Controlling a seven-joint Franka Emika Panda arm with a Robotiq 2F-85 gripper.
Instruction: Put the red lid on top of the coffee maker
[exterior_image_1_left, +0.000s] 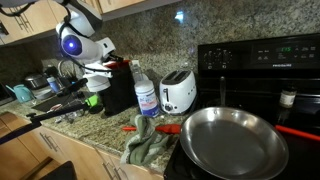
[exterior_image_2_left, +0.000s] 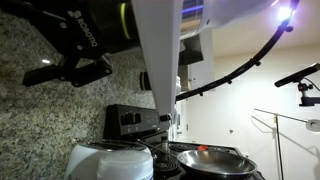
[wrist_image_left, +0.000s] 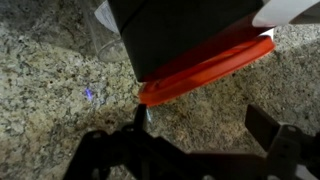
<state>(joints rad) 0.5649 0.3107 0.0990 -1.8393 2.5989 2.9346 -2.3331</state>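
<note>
the end effector (wrist_image_left: 198, 120) hung with fingers apart and empty beside the red lid (wrist_image_left: 205, 68) at the edge of the coffee maker (wrist_image_left: 180, 30), so lifting straight away without nudging it seemed wisest.

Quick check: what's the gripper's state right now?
Gripper: open, holding nothing; the red lid lies apart from it.

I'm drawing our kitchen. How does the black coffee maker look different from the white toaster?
The coffee maker is black; the toaster is white. The coffee maker is taller and boxy; the toaster is shorter with rounded corners. The coffee maker stands by the robot arm; the toaster sits beyond the clear jar, nearer the stove. Both stand on the speckled counter.
</note>
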